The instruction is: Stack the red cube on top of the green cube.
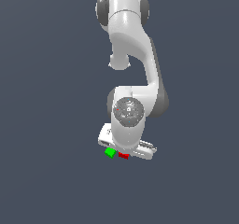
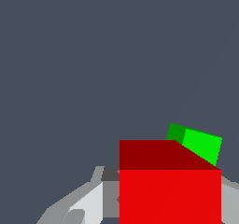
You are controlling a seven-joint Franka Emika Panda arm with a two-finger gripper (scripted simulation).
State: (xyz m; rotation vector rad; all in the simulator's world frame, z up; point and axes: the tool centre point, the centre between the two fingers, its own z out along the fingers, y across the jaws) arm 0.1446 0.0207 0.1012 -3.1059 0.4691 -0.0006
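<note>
Hanging low under the white arm, the gripper [image 1: 125,149] has the red cube [image 1: 123,155] right at its fingertips, and in the wrist view that cube [image 2: 170,195] fills the space between the grey fingers [image 2: 86,202], apparently pinched there, though contact on the far side is cut off. Just beside the gripper, the green cube [image 1: 110,152] sits close behind the red one's edge; the two are apart.

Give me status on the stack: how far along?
Done: the gripper has lifted the red cube, which sits large between its fingers in the wrist view. In hand: carrying the gripped red cube toward the green one. Left: moving over the green cube, placement and release; the green cube stands beside the red one, nothing on it.
</note>
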